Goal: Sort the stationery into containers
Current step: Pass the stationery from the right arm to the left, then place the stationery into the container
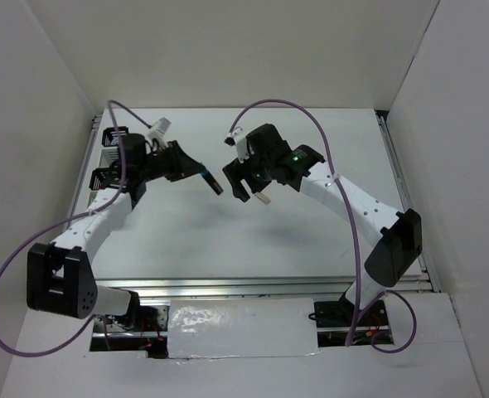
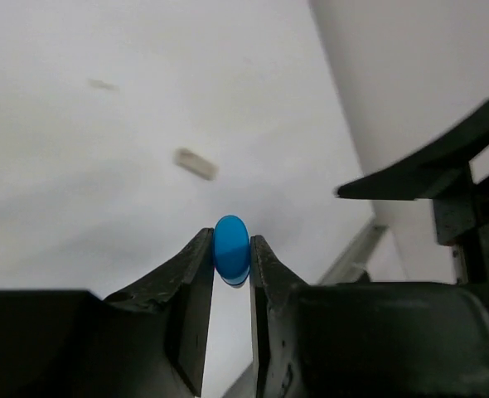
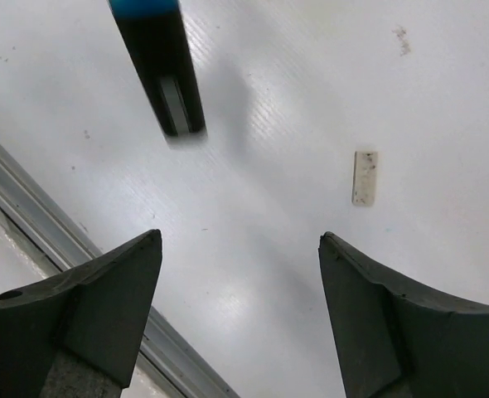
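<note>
Our left gripper [image 2: 229, 254] is clamped on a blue-capped highlighter [image 2: 231, 242], pinching it near the cap and holding it in the air above the table [image 3: 269, 108]. Our right gripper [image 3: 239, 240] hangs spread wide and empty, with the highlighter's black end just ahead of it. A small beige eraser [image 3: 365, 177] lies flat on the table nearby. At the far left stand black mesh cups [image 1: 112, 138], partly hidden by the left arm, so we cannot count them. We judge that arm should swing left, tip the highlighter upright over one cup, and lower it inside before letting go.
</note>
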Robot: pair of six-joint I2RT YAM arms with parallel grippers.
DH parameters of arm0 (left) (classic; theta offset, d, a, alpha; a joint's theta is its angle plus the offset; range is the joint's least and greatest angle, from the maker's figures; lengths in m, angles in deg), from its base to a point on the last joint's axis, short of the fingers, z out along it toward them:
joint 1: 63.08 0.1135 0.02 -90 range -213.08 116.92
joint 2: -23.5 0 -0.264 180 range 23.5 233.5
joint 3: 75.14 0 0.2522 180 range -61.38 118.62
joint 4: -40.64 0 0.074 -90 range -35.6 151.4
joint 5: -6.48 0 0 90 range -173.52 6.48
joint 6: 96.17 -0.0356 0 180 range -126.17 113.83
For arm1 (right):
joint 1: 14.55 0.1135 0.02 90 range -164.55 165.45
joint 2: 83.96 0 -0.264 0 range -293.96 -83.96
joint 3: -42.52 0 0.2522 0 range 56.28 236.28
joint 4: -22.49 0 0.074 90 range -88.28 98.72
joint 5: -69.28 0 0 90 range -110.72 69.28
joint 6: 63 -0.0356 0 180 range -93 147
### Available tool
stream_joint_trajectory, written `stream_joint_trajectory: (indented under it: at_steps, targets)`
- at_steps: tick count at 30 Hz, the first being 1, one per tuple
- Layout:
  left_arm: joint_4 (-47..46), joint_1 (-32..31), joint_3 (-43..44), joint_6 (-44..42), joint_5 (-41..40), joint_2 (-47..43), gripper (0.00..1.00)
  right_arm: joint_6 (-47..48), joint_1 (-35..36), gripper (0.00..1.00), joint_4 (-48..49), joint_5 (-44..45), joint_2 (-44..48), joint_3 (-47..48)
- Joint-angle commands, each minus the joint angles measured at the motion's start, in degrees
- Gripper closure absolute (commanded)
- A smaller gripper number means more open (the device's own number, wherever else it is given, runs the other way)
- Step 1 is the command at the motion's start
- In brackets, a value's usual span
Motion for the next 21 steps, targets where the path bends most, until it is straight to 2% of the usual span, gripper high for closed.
stream_joint_trajectory:
  at_steps: [1,2,3,5,8,10,15,21]
  targets:
    - [9.86,10.03,4.9,-13.07,-0.58,-6.64,1.0,0.34,-1.35,0.17,2.33,0.86,3.23,-1.03]
    - [13.04,11.45,6.66,-23.2,-1.63,-7.34,1.0,0.25,-1.87,0.17,2.33,0.77,3.23,-1.9]
    - [16.47,14.86,8.51,-28.35,-3.64,-7.87,1.0,0.16,-2.75,0.17,2.33,0.77,3.23,-2.17]
    - [20.27,17.86,10.98,-39.23,-9.45,-9.98,1.0,0.16,-3.63,0.18,2.42,0.86,2.8,-2.78]
    - [19.24,25.07,10.81,-49.54,-10.87,-11.65,1.0,-0.01,-4.95,0.2,1.9,1.39,-0.18,-2.18]
    - [18.18,29.64,10.38,-54.21,-9.65,-11.22,1.0,-0.28,-6.35,0.21,1.37,0.51,-1.5,-1.47]
    - [11.85,38.16,12.46,-58.89,-4.72,-5.18,1.0,-1.95,-9.26,0.22,1.98,-3.18,-4.14,-1.12]
    - [14.74,41.95,19.94,-61.35,-0.33,5.55,0.99,-2.39,-11.72,0.24,0.58,-4.07,-6.61,-0.33]
